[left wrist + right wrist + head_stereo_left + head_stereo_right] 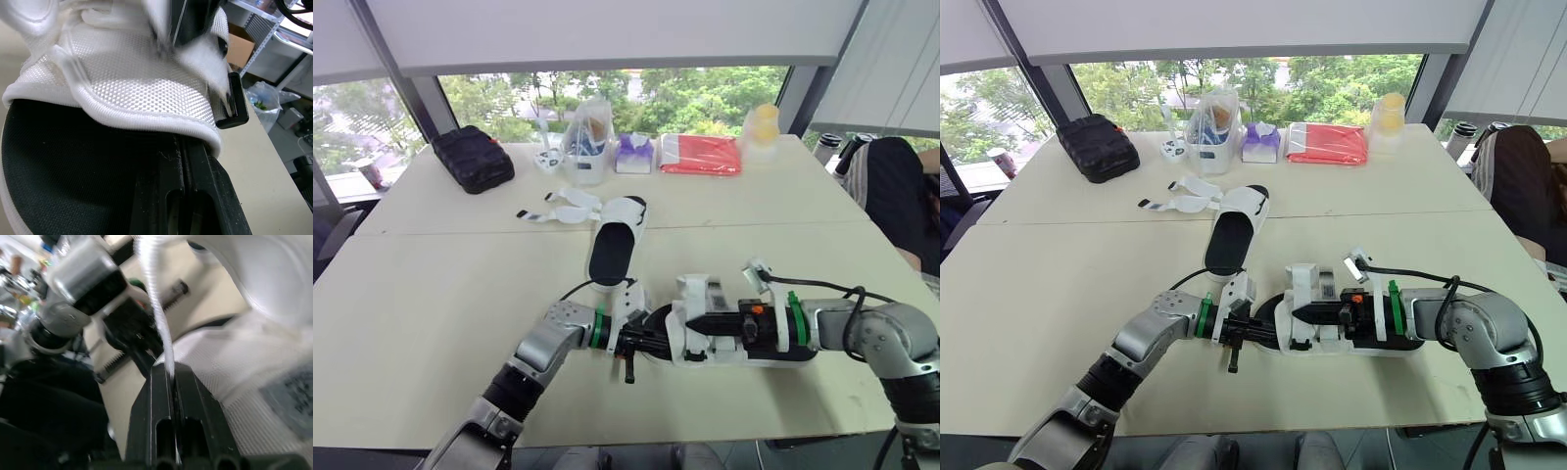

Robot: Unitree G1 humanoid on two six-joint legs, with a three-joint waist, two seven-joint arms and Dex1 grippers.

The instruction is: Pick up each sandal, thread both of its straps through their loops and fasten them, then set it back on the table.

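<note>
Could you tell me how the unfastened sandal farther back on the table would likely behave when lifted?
The far sandal looks thick-soled, so it probably lifts rigidly. Its straps lie splayed loose, so they would likely dangle limply.

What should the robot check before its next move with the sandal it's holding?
1. Hold on the white strap: ok, the right gripper pinches it.
2. Hold on the near sandal: ok, the left gripper is shut under its white upper.
3. Strap through the loop: cannot tell.
4. Near sandal off the table: cannot tell.
5. Room to work: ok, the other sandal lies farther back, apart, its loose straps open.
</note>
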